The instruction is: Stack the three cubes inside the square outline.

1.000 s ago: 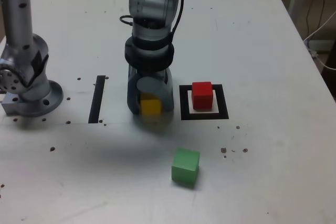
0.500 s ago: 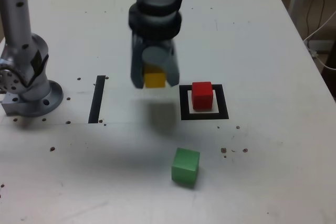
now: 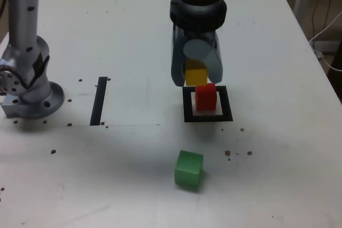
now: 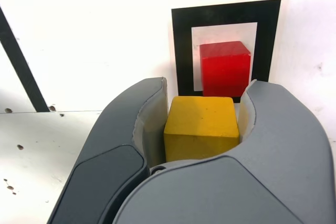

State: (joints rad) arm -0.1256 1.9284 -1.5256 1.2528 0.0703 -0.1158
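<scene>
The fingers (image 4: pixel 203 109) are closed on the yellow block (image 4: pixel 200 124). Just beyond their tips, the red block (image 4: pixel 226 70) sits inside the black square (image 4: pixel 182 51), awaiting it.

The yellow cube (image 4: pixel 201 127) looks matt and smooth (the gripper (image 4: pixel 202 121), too, like matt plastic)

1 yellow cube (image 4: pixel 201 121) between jaws
</scene>
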